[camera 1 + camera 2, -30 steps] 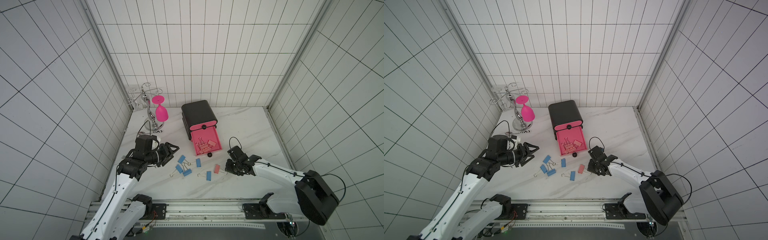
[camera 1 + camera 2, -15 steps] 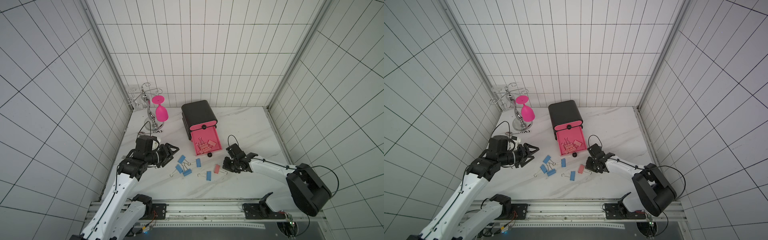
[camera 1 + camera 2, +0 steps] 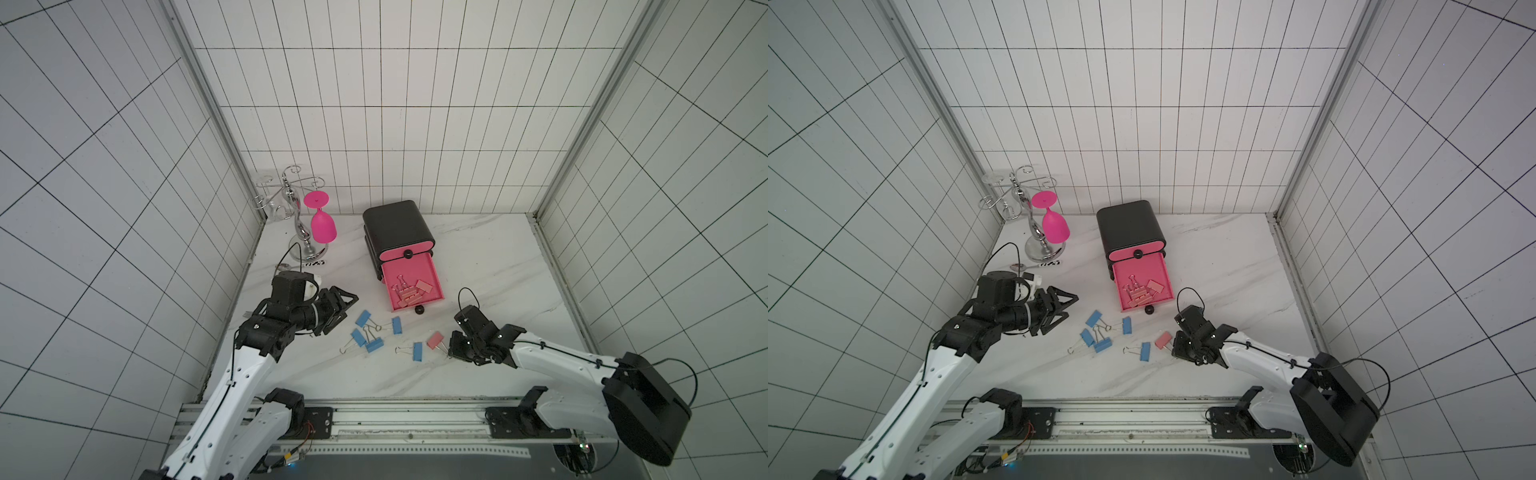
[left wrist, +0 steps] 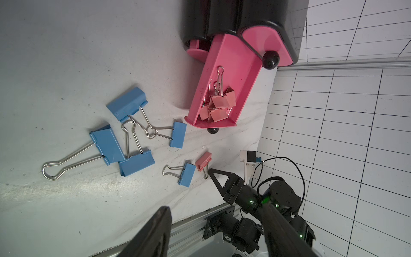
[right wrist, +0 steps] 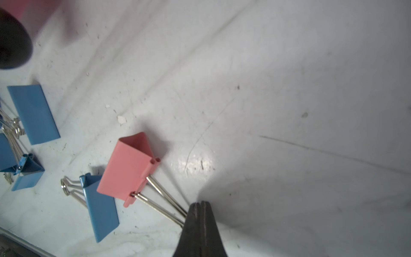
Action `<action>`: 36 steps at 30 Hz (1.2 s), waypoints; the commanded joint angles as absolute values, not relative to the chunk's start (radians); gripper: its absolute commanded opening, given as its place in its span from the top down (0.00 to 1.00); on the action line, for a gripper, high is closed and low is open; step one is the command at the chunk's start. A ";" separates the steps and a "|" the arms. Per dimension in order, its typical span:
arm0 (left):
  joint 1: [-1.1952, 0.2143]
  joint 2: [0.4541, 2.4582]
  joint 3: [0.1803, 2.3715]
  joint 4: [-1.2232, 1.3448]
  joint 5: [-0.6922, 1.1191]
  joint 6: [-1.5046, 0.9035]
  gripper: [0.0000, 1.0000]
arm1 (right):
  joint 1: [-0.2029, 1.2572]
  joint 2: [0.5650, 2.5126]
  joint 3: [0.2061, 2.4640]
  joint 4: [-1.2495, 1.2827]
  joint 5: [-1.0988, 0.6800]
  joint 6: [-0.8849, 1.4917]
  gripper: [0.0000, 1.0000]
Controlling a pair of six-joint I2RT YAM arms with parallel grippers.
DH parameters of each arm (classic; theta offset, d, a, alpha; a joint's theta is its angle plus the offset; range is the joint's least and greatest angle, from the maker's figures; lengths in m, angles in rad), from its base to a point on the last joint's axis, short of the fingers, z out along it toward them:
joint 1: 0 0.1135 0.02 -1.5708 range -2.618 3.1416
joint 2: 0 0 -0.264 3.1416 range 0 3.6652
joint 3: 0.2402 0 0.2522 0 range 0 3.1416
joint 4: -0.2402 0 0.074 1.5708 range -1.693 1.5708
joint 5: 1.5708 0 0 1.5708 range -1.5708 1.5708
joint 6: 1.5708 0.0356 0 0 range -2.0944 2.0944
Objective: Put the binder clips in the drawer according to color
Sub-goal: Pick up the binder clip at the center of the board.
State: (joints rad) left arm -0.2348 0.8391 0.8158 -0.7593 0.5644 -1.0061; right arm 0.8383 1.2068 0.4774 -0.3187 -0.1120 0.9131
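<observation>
Since the earlier frames the right arm's black rear link has shifted nearer the front rail. The right gripper (image 5: 200, 208) has remained at the loose salmon-pink binder clip (image 3: 435, 340). The left arm and the loose blue clips have not shifted.

**Right gripper.** The fingers are pressed together. Their tips meet the ends of the salmon-pink clip's two wire handles. The right wrist view does not show whether the wire is pinched between them. The clip body lies flat on the white marbled table (image 3: 478, 257), just right of one blue clip (image 3: 417, 351).

**Left gripper.** The left gripper (image 3: 345, 313) hovers at the left of the table with its fingers apart and nothing between them.

**Drawer unit.** The black chest (image 3: 399, 226) stands at the far centre of the table. Its middle drawer (image 3: 432, 270) is pulled out toward the near side. The drawer above it is closed. Several salmon-pink clips (image 3: 409, 293) lie piled in the open drawer.

**Loose clips.** Four more blue clips (image 3: 363, 318) lie in a cluster between the two grippers, near the drawer's knob end. Their wire handles overlap in places.

**Other items.** A pink goblet (image 3: 323, 226) hangs upside down on a chrome rack (image 3: 301, 224) at the far left.
</observation>
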 commanded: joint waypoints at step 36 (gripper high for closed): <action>-0.242 0.853 0.789 -0.686 0.531 -1.023 0.32 | 0.926 1.503 0.919 -0.688 -0.029 0.447 0.22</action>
State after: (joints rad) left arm -0.2413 0.8490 0.7921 -0.7162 0.5419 -1.0321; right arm 0.9180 1.4853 0.8928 -0.6575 -0.0288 0.4904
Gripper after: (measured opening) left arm 0.683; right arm 0.783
